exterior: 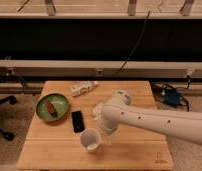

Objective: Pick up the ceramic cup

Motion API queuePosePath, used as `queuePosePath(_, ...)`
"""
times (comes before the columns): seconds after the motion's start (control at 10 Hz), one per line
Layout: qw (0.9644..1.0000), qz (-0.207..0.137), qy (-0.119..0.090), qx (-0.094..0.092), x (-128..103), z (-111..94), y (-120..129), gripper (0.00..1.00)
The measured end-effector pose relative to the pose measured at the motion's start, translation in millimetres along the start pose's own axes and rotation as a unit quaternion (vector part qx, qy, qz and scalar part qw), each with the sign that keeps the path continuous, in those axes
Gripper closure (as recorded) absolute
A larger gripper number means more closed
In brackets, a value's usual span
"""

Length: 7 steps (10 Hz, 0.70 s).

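The ceramic cup (90,139) is small, white and round with a wide rim, and stands upright near the front of the wooden table (134,150). My white arm reaches in from the right across the table. My gripper (105,132) is at the arm's end, pointing down just to the right of the cup and very close to its rim. The arm hides most of the gripper.
A green plate (44,112) holding a small orange-red thing (52,107) sits at the left. A black flat device (77,121) lies beside it. A white bottle lies on its side at the back. A small white block (96,111) peeks out behind my arm.
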<state>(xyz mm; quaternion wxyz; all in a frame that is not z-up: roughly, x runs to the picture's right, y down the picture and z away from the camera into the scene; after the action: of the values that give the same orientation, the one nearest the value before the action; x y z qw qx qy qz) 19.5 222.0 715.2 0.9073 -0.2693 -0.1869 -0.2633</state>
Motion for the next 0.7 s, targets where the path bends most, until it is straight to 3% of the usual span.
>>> queuePosePath(0.4, 0.9995, -0.008, 0.014, 0.026, -10.9, -50.8, 33.1, 0.2)
queuePosePath(0.7, 0.9988, -0.036, 0.003, 0.032, -27.8, -61.8, 55.6, 0.2)
